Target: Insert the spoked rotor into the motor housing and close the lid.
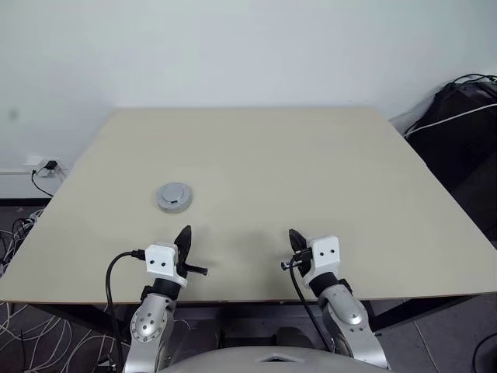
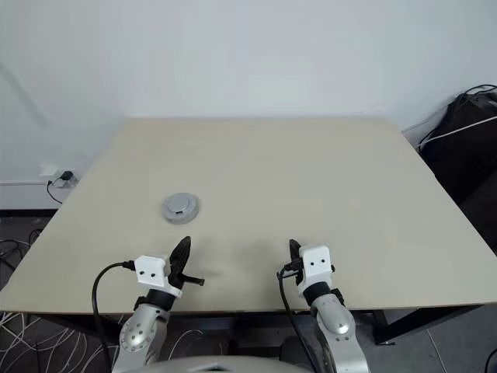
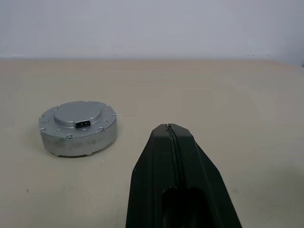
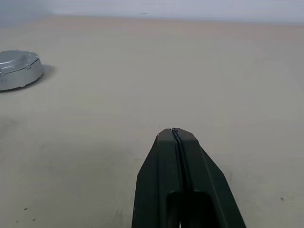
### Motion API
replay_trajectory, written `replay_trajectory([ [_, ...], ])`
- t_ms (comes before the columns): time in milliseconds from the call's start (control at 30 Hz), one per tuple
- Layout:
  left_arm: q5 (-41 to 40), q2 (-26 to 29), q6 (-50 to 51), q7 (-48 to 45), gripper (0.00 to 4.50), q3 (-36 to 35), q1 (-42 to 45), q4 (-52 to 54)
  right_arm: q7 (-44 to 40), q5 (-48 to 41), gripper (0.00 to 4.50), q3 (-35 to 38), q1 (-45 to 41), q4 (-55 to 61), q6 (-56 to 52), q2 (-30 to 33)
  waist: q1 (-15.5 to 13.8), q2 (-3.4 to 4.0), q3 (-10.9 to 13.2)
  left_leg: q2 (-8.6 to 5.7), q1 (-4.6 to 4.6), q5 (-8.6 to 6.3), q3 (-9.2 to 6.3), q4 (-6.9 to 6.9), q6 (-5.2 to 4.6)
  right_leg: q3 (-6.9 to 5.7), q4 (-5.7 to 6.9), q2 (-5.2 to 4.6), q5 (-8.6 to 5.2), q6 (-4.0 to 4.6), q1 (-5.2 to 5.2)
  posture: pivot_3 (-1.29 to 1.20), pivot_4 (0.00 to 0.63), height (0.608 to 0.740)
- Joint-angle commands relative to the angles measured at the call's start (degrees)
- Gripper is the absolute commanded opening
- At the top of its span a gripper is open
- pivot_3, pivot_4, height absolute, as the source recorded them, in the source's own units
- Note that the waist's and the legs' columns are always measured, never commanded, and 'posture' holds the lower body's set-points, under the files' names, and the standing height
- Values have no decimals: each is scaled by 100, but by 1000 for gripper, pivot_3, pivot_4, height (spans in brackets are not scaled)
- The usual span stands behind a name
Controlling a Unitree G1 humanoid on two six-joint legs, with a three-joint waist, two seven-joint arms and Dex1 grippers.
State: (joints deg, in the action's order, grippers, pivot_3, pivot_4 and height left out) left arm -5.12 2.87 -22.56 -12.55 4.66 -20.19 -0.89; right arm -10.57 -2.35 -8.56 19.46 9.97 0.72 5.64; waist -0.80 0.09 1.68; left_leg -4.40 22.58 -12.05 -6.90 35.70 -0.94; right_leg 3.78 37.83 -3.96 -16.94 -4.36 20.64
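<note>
Nearest the camera, the left claw (image 1: 184,235) and the right claw (image 1: 294,238) hover over the near edge of the table (image 1: 311,171), both pointing forward across it. Each is clenched: in the wrist views the two black fingers of either claw press together along a thin seam, with nothing between them.

Ahead of the left claw and slightly to its left sits the one object on the table, a closed round assembly. The lid (image 3: 78,114) lies flat on top of the motor housing (image 3: 76,140), light grey, with a raised centre that carries a small dark rectangular socket and a ring of small screws around its edge. The housing's plain grey side wall shows beneath it. This assembly stands near the left claw but clear of it, with bare table between them. From the right claw it lies well apart, forward and off to the left.

Beyond the right claw, past the table's far right corner, a black bag (image 1: 458,124) with cables rests against the white wall.
</note>
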Motion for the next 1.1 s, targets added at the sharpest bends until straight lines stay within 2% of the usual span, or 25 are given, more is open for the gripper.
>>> replay_trajectory([
  [33,-12,-5,-42,-14,2,9,52,133,-7,-24,18,21,-54,195,76,-18,-1,0,0,0,0,0,0,0,0,0,0,1,0,0,0,0,0,740],
  [1100,-45,-37,-38,-61,2,33,110,68,-72,-44,18,54,-86,-80,305,-35,0,1,-1,0,0,0,0,1,0,2,1,18,0,0,0,0,0,740],
])
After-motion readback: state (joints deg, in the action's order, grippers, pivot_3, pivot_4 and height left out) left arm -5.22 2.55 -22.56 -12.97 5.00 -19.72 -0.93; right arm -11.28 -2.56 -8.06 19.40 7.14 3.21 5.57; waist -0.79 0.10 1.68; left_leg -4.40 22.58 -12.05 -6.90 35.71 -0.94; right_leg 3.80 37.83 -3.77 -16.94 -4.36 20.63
